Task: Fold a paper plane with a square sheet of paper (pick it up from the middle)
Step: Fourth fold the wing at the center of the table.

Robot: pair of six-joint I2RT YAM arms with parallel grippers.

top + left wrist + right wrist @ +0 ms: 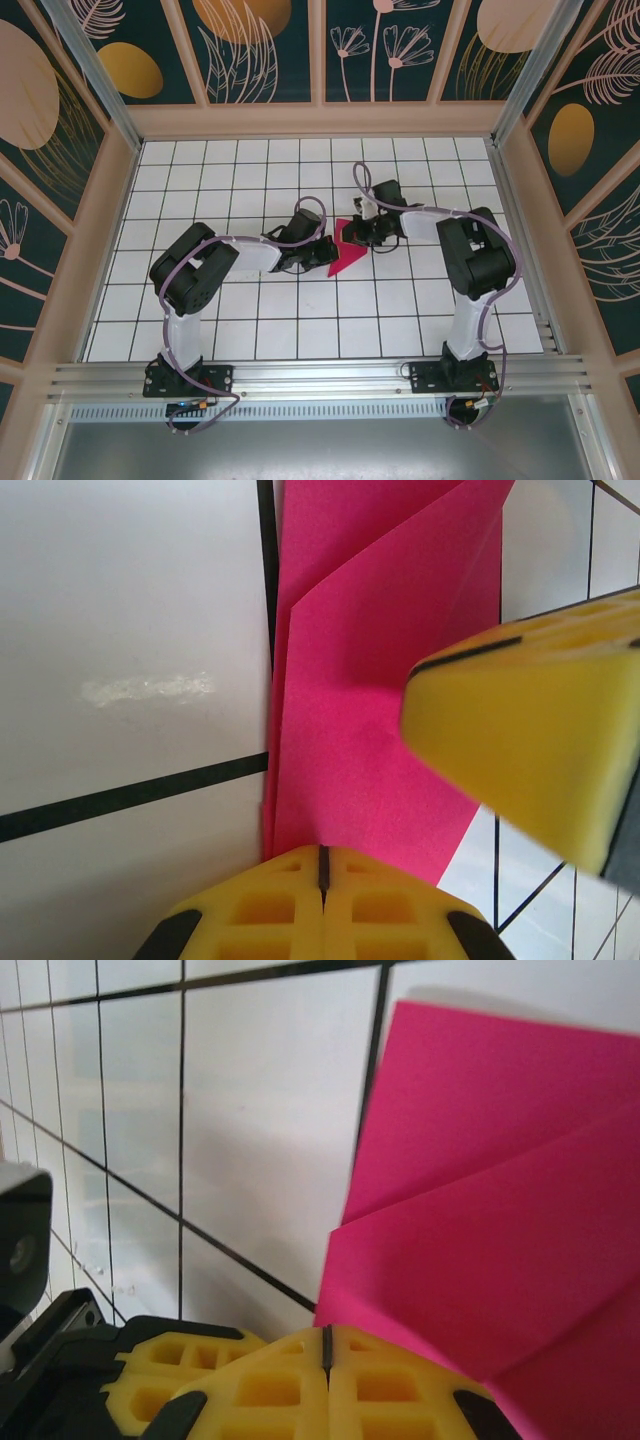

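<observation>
The square sheet of paper (pixel 345 260), magenta-pink, is held between my grippers at the grid table, creased into a layered, pointed paper-plane shape. My left gripper (pixel 318 252) is shut, and its yellow tips (pixel 322 858) pinch the edge of the paper (pixel 380 680) in the seam between them. My right gripper (pixel 362 238) is also shut, its tips (pixel 328 1338) at the corner of a folded flap (pixel 500 1210). The two grippers face each other across the sheet. One yellow right finger (pixel 520 740) hovers over the paper in the left wrist view.
The white gridded table (pixel 250 160) is boxed in by wooden walls (pixel 315 120) at the back and sides. An aluminium rail (pixel 320 378) carrying both arm bases runs along the near edge. The left gripper's yellow fingers (pixel 170 1365) sit close beside the right tips.
</observation>
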